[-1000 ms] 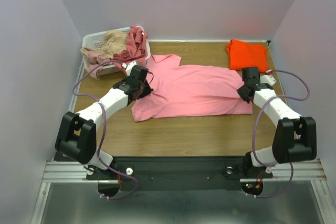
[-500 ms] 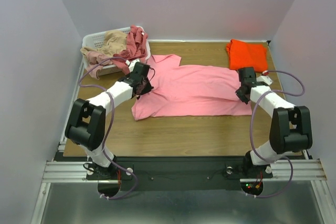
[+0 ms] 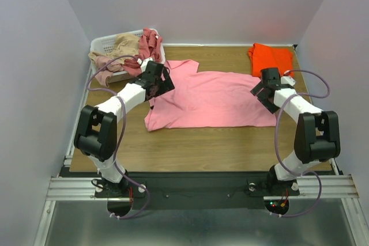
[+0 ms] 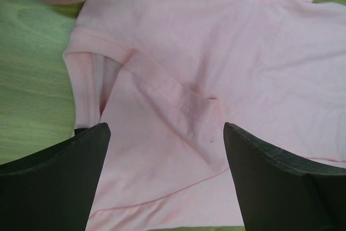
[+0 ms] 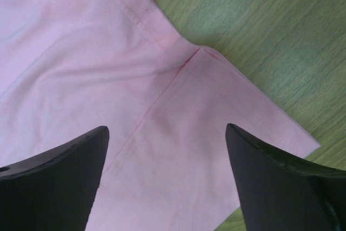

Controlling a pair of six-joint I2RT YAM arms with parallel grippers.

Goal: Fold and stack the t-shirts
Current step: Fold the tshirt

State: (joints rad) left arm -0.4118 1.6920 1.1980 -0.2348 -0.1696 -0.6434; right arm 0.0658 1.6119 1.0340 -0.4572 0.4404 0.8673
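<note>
A bright pink t-shirt (image 3: 213, 102) lies spread flat across the middle of the wooden table (image 3: 202, 148). My left gripper (image 3: 164, 83) hangs over its left sleeve end, open. In the left wrist view the left gripper (image 4: 165, 128) has pink cloth (image 4: 216, 52) below its wide jaws and nothing between them. My right gripper (image 3: 260, 92) is open over the shirt's right end. In the right wrist view the right gripper (image 5: 166, 128) is above the hemmed corner (image 5: 292, 133). An orange t-shirt (image 3: 271, 59) lies folded at the back right.
A white laundry basket (image 3: 101, 41) stands at the back left, holding a tan shirt (image 3: 124, 47) and a dusty rose shirt (image 3: 150, 44), with cloth hanging over its rim. White walls close in both sides and the back.
Both grippers went from shut to open and let go of the pink shirt. Both arms moved toward the far side of the table.
</note>
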